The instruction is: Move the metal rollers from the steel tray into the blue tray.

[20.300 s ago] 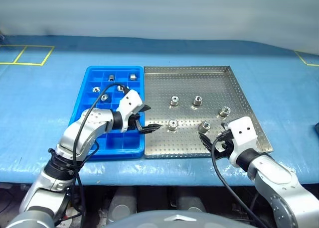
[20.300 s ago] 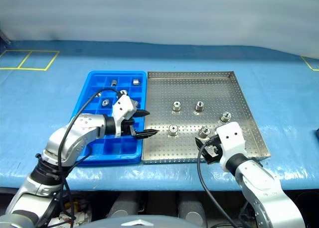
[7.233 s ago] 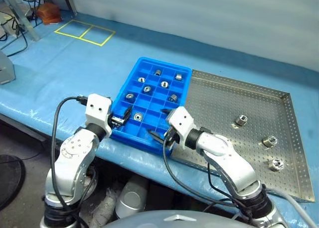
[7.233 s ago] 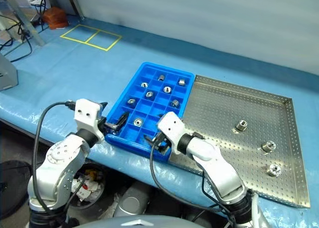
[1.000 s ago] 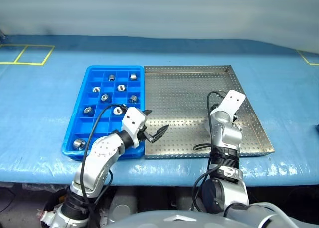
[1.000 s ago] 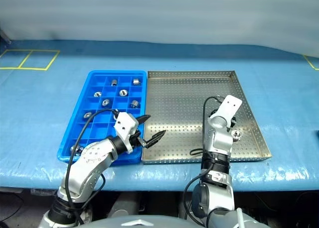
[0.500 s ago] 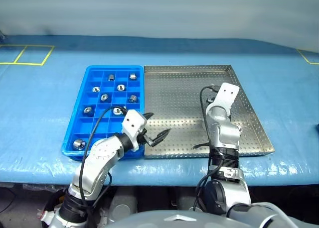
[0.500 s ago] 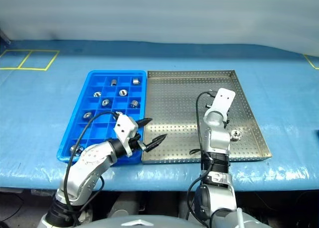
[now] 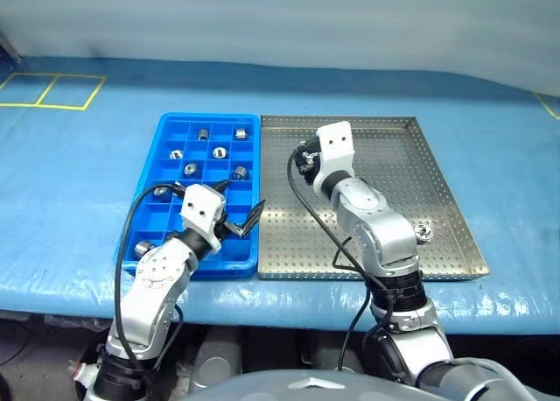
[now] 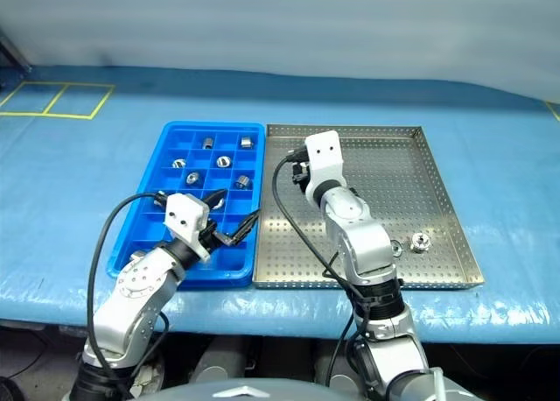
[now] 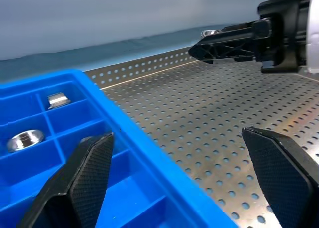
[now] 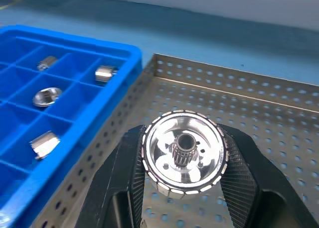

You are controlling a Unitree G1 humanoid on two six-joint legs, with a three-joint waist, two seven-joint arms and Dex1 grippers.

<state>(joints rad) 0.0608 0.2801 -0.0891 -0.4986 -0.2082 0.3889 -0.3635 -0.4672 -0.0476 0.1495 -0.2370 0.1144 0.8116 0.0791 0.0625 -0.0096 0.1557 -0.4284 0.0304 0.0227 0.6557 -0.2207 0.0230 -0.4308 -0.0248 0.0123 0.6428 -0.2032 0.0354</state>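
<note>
the right gripper [image 12: 182,188] has its jaws clamped on one of the metal rollers [image 12: 183,154], gripping it by its round sides so its central hole faces out along the fingers. in the head views that gripper [image 9: 304,160] hangs above the steel tray [image 9: 442,204], near the tray's left rim and towards its far end. the blue tray [image 9: 149,210] lies touching the steel tray on its left side, so the held roller's goal lies to the robot's left, just across the shared edge; the nearest compartments are those in the blue tray's right column. several rollers already sit in the far and middle compartments, and one lies in a near-left cell [image 9: 144,245]; many near compartments look free

two more rollers rest on the steel tray's floor in its near right part, well apart from both grippers

the left gripper [image 9: 243,223] has its jaws wide apart and holds nothing; it hovers over the near right corner of the blue tray, pointing towards the steel tray

judging by this, the right arm is the one placed to finish the carry: a short move leftwards over the rim, then a release into an empty cell. the left gripper sits close to that corner, so a drop further up the column would likely avoid crowding it
</note>
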